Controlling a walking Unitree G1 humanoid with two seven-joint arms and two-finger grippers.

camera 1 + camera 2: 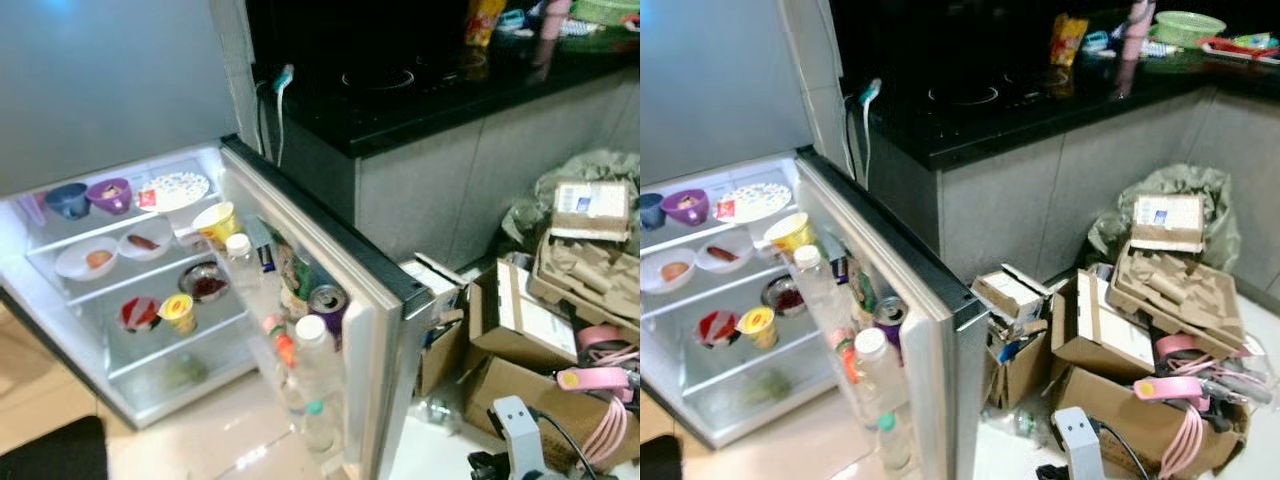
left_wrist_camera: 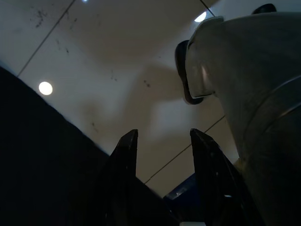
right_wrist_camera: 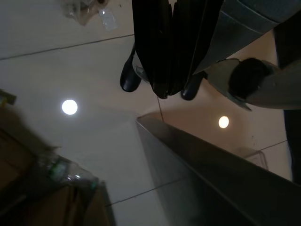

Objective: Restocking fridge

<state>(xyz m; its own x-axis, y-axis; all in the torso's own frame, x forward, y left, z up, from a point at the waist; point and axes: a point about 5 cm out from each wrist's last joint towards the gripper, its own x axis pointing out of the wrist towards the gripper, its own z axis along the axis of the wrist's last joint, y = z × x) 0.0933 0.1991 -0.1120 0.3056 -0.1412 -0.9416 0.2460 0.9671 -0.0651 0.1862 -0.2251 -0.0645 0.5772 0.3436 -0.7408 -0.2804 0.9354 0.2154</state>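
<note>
Fridge (image 1: 110, 330) stands low at your left with its door (image 1: 330, 270) swung wide toward you, the lit shelves in plain view. On the top shelf you see a blue bowl (image 1: 67, 200), a purple bowl (image 1: 110, 194) and a speckled plate (image 1: 178, 189); the shelf below holds two white dishes (image 1: 118, 250) with food in them, and lower still sit a red-topped tub (image 1: 139, 313) and a yellow cup (image 1: 179, 312). The door rack carries clear bottles (image 1: 312, 365) and a purple can (image 1: 327, 303), and a yellow tub (image 1: 217, 222) sits on a shelf near the hinge side.

Beyond the door runs a black counter (image 1: 420, 90) with a hob. To your right, cardboard boxes (image 1: 1110, 335) lie piled on the floor, with pink cables (image 1: 1190, 410) draped over them.

Your left gripper (image 2: 162, 141) hangs over pale floor tiles, its fingers spread apart. Your right gripper (image 3: 162, 89) also hangs toward the floor beside the fridge door's edge, its fingers pressed together on nothing.
</note>
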